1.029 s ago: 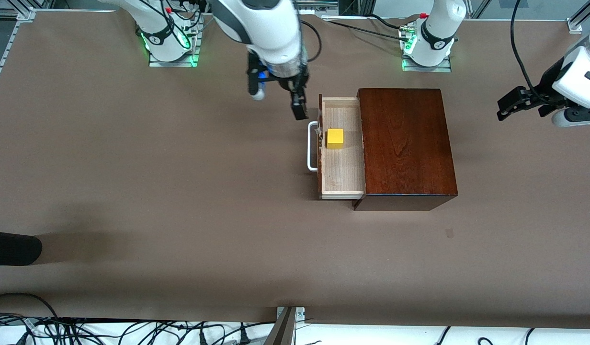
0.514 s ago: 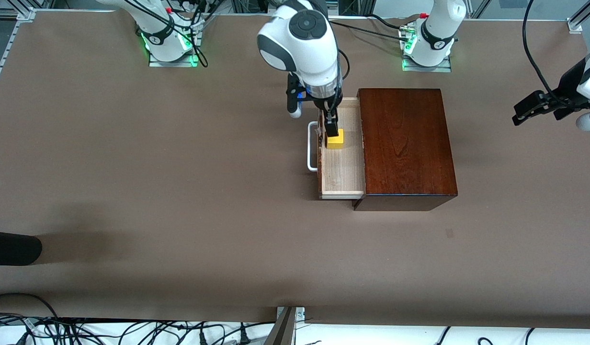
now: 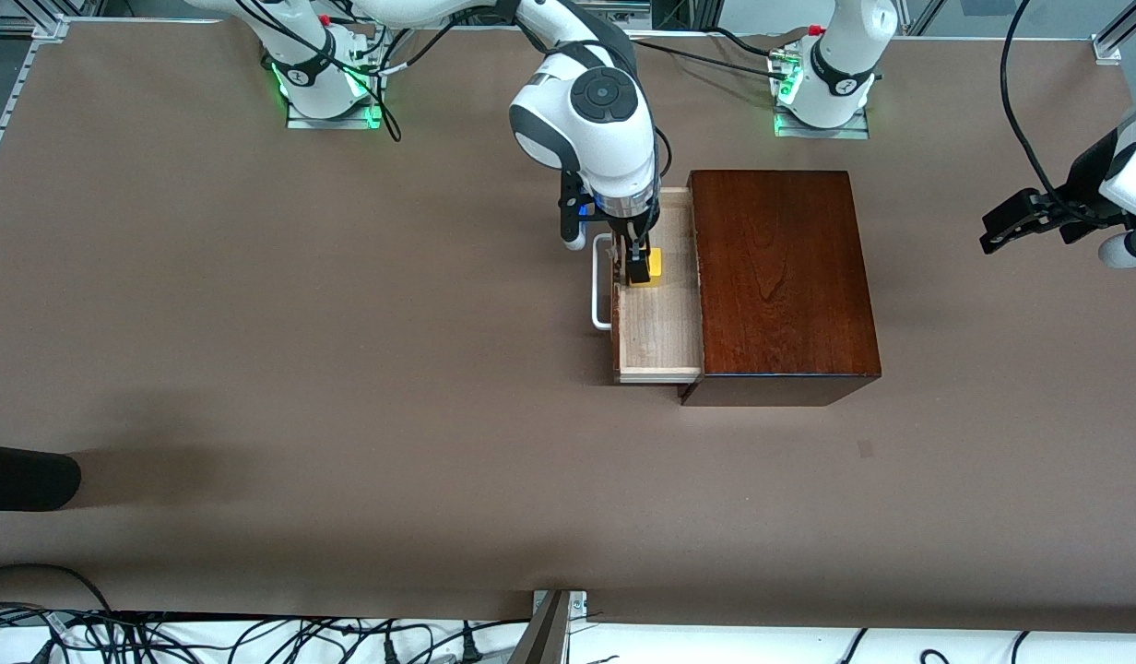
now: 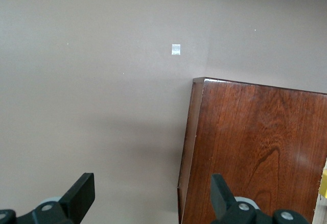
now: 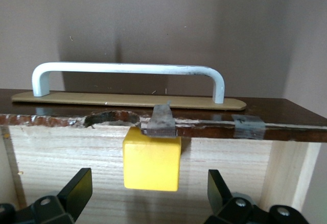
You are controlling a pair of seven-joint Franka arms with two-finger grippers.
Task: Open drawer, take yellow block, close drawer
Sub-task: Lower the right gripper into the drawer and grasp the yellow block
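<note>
The drawer (image 3: 660, 323) is pulled out of the mahogany box (image 3: 780, 277), with its white handle (image 3: 598, 295) toward the right arm's end of the table. The yellow block (image 3: 656, 266) rests on the drawer's pale wood floor, close to the drawer front. My right gripper (image 3: 631, 266) is down in the drawer, open. In the right wrist view the yellow block (image 5: 152, 165) sits between the gripper's (image 5: 149, 185) spread fingers with gaps on both sides, below the handle (image 5: 127, 68). My left gripper (image 3: 1009, 226) hangs open and empty over bare table past the box (image 4: 255, 147).
A dark rounded object (image 3: 24, 477) juts in at the table's edge toward the right arm's end. Cables lie along the table edge nearest the front camera. A small pale patch (image 4: 176, 49) marks the tabletop near the box's corner.
My right gripper has swung from beside the drawer front to over the yellow block and come down around it, still open. The left arm has drifted slightly at its end of the table.
</note>
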